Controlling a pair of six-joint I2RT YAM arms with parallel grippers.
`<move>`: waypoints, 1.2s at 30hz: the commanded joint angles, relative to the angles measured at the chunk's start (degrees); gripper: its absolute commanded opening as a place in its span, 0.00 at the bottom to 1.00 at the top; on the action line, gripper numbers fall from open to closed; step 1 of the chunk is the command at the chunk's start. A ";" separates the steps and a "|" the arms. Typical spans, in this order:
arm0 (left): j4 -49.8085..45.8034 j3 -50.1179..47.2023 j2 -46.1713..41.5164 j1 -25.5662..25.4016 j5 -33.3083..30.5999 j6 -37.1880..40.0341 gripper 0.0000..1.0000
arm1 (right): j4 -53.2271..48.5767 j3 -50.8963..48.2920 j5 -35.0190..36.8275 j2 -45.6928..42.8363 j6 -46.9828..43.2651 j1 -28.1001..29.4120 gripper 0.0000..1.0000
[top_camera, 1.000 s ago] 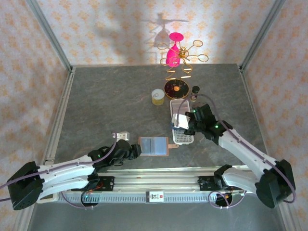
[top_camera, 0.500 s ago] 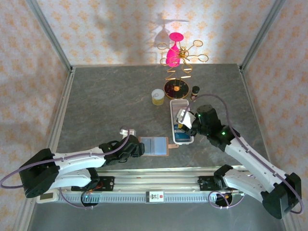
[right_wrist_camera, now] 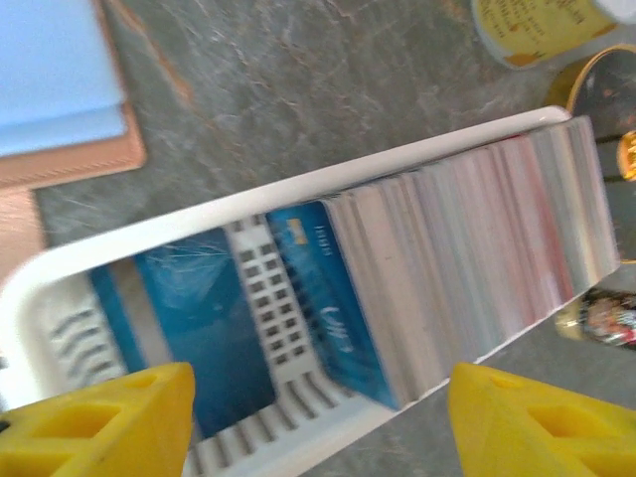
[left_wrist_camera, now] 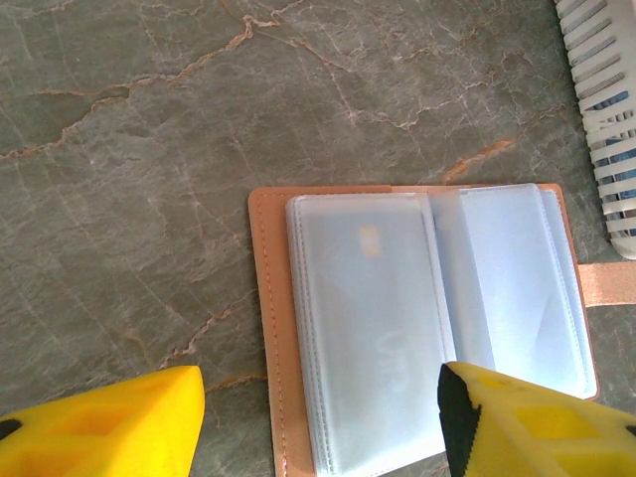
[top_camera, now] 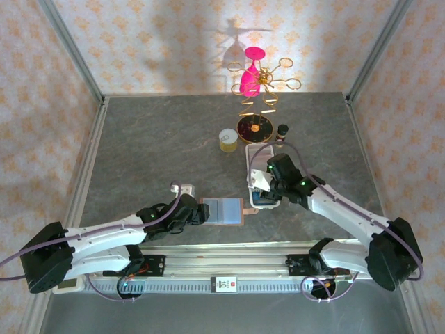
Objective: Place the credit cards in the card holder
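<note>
Nearest you, your left gripper (top_camera: pixel 193 213) sits low at the left edge of the card holder (top_camera: pixel 222 211). Its yellow fingers (left_wrist_camera: pixel 99 422) are spread wide and grip nothing. In the left wrist view, one finger is over bare table (left_wrist_camera: pixel 149 149) to the holder's left and the other is over its right-hand page. The card holder lies open and flat with its clear sleeves facing up, and its closing tab points right toward the white tray (right_wrist_camera: pixel 328 182).

Just beyond, your right gripper (top_camera: pixel 261 184) hovers over the near end of that tray, jaws wide apart and empty. Inside the tray, the credit cards (right_wrist_camera: pixel 467 258) stand on edge in a tight row filling the far part. A blue card (right_wrist_camera: pixel 320 290) leans at the front of the row, and another blue one (right_wrist_camera: pixel 194 318) lies flat on the slotted floor below your fingers.

Farther back stand a yellow cup (top_camera: pixel 228 140), a small dark bottle (top_camera: pixel 282 130) and a gold wire stand (top_camera: pixel 256 90) with something pink on it
</note>
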 commanded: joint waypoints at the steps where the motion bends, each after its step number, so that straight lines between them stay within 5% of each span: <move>1: -1.45 -0.61 -0.25 0.03 -0.65 1.24 0.66 | 7.86 -0.97 5.58 3.66 -7.86 -0.67 0.70; 16: 0.46 -2.06 0.77 0.10 2.68 0.75 0.66 | 15.05 3.36 1.53 17.45 -15.82 -3.46 0.68; 25: 1.48 -2.50 1.36 0.12 3.61 0.23 0.65 | 13.62 3.90 1.16 16.76 -16.22 -3.30 0.36; 36: 2.63 -2.55 2.47 0.08 4.82 -0.21 0.62 | 13.45 0.72 1.23 11.64 -17.06 -3.36 0.25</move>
